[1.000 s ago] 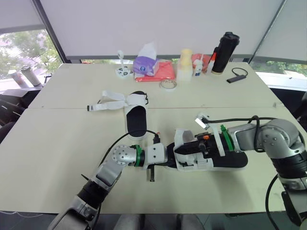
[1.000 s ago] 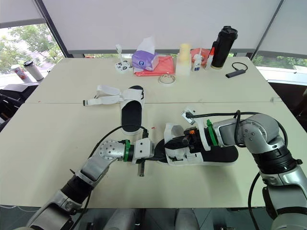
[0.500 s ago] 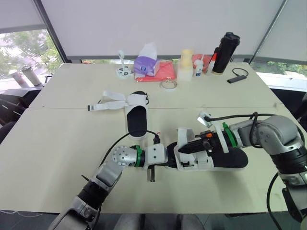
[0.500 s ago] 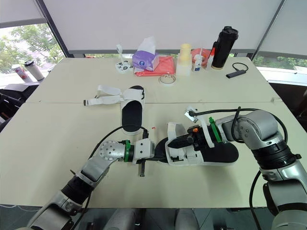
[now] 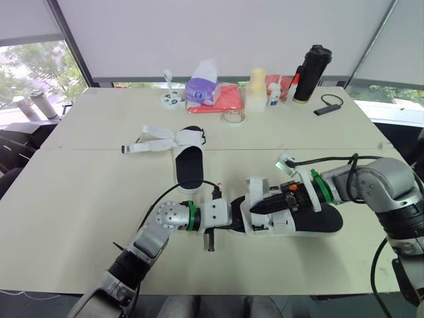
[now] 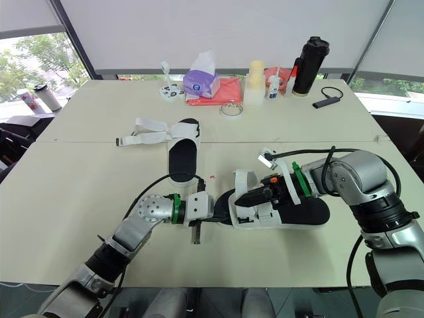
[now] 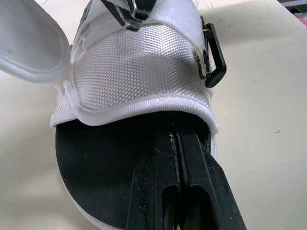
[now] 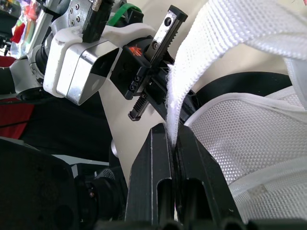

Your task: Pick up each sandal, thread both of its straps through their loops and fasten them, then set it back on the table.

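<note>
A sandal with a black sole and white mesh straps lies on the table right of centre. My left gripper is shut empty over the toe end of its sole, with the mesh upper and a black buckle loop just beyond. My right gripper reaches over the sandal and is shut on a white strap, which it holds raised. The second sandal lies farther back on the left, its white straps spread flat.
Along the far edge stand a purple tissue pack, a red cloth, a pale cup, a small bottle and a black flask. A tape roll and a black dongle lie nearby.
My right gripper has drawn a little to the right with the strap in it. The left gripper and the sandal's sole have stayed put.
</note>
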